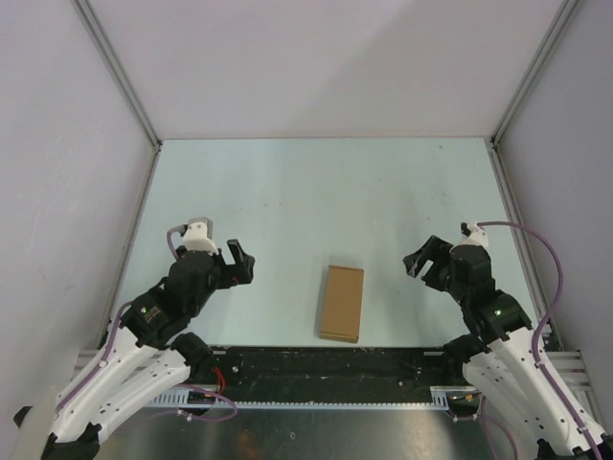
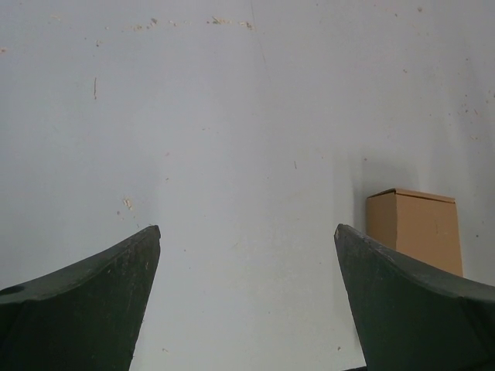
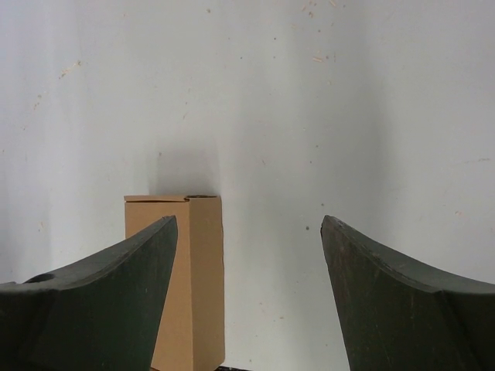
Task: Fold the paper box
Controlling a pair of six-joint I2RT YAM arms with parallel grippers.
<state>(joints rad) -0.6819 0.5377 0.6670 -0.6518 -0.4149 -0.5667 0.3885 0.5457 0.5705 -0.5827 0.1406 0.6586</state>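
Note:
The paper box (image 1: pixel 342 303) is a small oblong brown carton, closed, lying on the pale table near the front edge between the two arms. It also shows at the right in the left wrist view (image 2: pixel 414 229) and at the lower left in the right wrist view (image 3: pixel 189 278). My left gripper (image 1: pixel 239 264) is open and empty, well to the left of the box. My right gripper (image 1: pixel 424 261) is open and empty, to the right of the box. Neither touches the box.
The pale table (image 1: pixel 316 192) is bounded by grey walls at left, back and right. A black rail (image 1: pixel 326 369) runs along the near edge between the arm bases.

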